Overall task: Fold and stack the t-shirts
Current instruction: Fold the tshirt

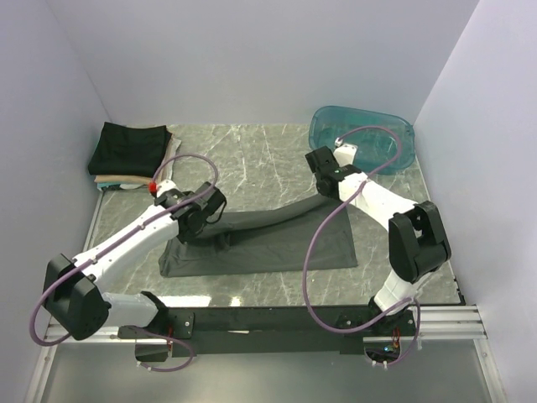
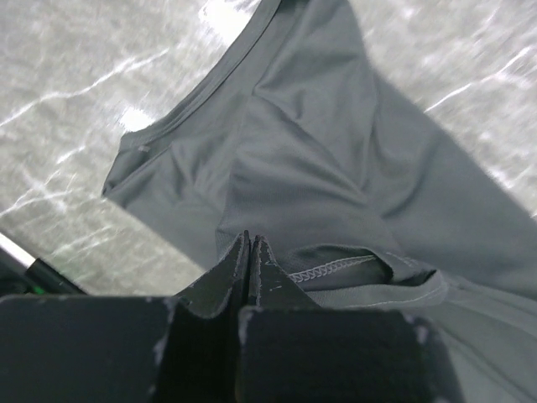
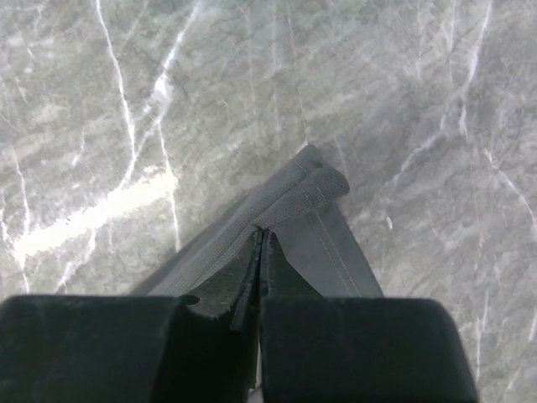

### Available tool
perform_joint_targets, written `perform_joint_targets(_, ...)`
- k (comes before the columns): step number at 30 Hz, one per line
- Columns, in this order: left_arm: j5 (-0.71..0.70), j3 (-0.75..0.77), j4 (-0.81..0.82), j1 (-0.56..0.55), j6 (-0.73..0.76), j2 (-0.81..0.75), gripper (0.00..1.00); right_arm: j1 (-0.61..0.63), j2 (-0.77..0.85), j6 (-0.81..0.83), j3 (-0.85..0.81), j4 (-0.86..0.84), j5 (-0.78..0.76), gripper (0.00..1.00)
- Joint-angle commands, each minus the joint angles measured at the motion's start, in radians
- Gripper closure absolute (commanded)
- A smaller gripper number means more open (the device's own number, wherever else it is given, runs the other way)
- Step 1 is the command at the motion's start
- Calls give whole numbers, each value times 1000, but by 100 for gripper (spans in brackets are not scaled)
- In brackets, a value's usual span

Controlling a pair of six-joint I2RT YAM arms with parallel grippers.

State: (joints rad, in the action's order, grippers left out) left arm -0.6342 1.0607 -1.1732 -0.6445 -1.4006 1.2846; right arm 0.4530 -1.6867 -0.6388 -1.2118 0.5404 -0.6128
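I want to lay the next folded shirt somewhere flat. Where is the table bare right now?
The table is bare along the far side between the shirt stack and the teal tub, and in a strip between the grey t-shirt and the base rail. The middle is crowded: the left gripper and the right gripper both pinch that shirt.

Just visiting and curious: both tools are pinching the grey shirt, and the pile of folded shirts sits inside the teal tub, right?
Not quite. The left tool and right tool do pinch the grey shirt, but the folded pile sits on the table, in its far left corner, not inside the teal tub; the top view shows it.
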Motion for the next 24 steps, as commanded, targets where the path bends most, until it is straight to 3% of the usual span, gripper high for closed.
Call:
perform_joint_targets(1,-16,-24,-82,-33,-90,-7,100,10,70,-2,31,-33,-33,100)
perform_joint_targets(16,28,-160,-20,-78,-64,-16,99,55,206,-114,231,-8,-44,100)
perform_joint_targets(19,60,-195,43,-83,-15,-31,90,72,252,-160,299,10,-33,90)
perform_joint_targets(20,76,-205,59,-90,-3,-36,81,78,283,-171,329,21,-34,74)
perform_joint_targets(22,90,-212,64,-101,6,-51,68,81,312,-188,368,27,-9,54)
perform_joint_targets(24,94,-209,44,-115,-3,-62,58,90,370,-190,392,35,8,49)
